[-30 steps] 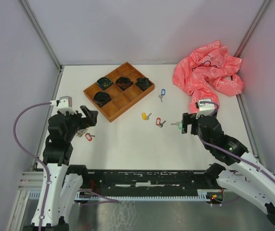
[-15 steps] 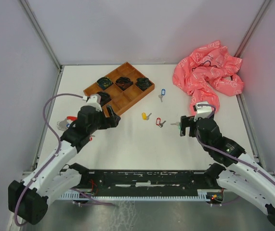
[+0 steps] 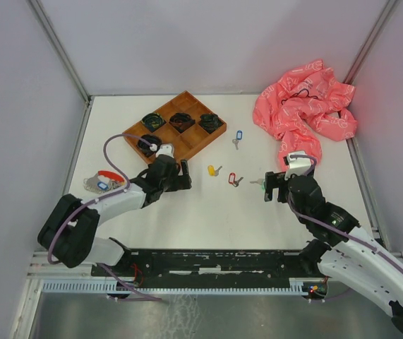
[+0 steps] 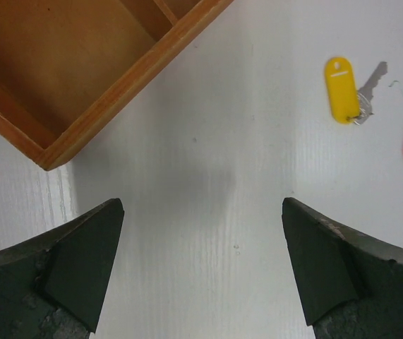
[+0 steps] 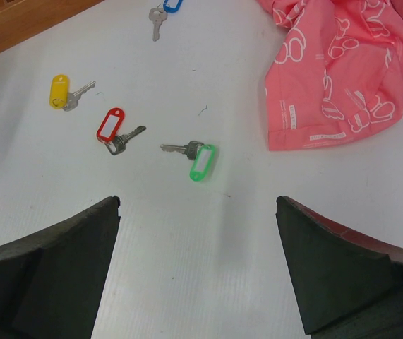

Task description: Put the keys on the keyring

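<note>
The keyring [image 3: 100, 183], a silvery bunch with a red oval loop and a blue tag, lies on the table at the far left. Four single keys lie mid-table: blue tag [image 3: 238, 135], yellow tag [image 3: 212, 169], red tag [image 3: 233, 178], and green tag [image 3: 261, 184]. My left gripper [image 3: 184, 174] is open and empty by the wooden tray's near corner, with the yellow key [image 4: 342, 99] ahead to its right. My right gripper [image 3: 271, 186] is open and empty, with the green key [image 5: 202, 161] just ahead of it. The red key [image 5: 111, 123] and yellow key [image 5: 60, 92] lie further to its left.
A wooden compartment tray [image 3: 187, 145] holding dark bundles stands at the back left; its corner [image 4: 53, 152] is close to my left fingers. A crumpled pink cloth [image 3: 305, 106] lies at the back right and also shows in the right wrist view [image 5: 342, 63].
My left arm has swung right from the table's left edge to the tray's near corner, leaving the keyring lying on the table. The right arm has barely moved.
</note>
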You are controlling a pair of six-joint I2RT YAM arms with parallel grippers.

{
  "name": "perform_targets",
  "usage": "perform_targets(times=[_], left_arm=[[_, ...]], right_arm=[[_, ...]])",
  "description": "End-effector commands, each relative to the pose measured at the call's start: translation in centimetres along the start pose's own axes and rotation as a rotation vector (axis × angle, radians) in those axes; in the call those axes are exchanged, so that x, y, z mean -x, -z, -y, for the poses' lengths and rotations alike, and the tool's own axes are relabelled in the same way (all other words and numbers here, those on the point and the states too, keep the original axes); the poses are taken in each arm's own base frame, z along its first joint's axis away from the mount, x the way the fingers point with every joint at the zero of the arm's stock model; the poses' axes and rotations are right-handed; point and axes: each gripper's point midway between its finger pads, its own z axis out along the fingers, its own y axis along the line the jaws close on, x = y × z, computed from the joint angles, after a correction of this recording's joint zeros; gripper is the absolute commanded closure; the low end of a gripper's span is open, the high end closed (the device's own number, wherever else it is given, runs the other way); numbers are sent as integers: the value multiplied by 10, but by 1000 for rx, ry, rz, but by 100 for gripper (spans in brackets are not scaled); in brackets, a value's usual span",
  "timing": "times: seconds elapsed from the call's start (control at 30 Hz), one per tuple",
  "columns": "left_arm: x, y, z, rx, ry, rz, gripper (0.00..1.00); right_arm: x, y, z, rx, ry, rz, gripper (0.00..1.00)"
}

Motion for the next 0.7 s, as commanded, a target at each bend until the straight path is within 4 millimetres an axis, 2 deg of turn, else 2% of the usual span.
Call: perform_targets(times=[0.0, 0.1, 0.23, 0.43, 0.67], left_arm=[[38, -18, 10, 28, 39, 123, 1], [37, -33, -3, 101, 9, 107, 1], [46, -49, -14, 143, 13, 103, 1], [73, -71, -32, 192, 28, 111, 1], [104, -90, -70, 248, 86, 128, 1]], right_arm=[[10, 0, -1, 2, -38, 44, 0], [11, 1, -1, 2, -41, 48, 0], [9, 0, -3, 8, -45, 42, 0], [7, -1, -4, 14, -43, 34, 0], [6, -2, -4, 13, -37, 26, 0]])
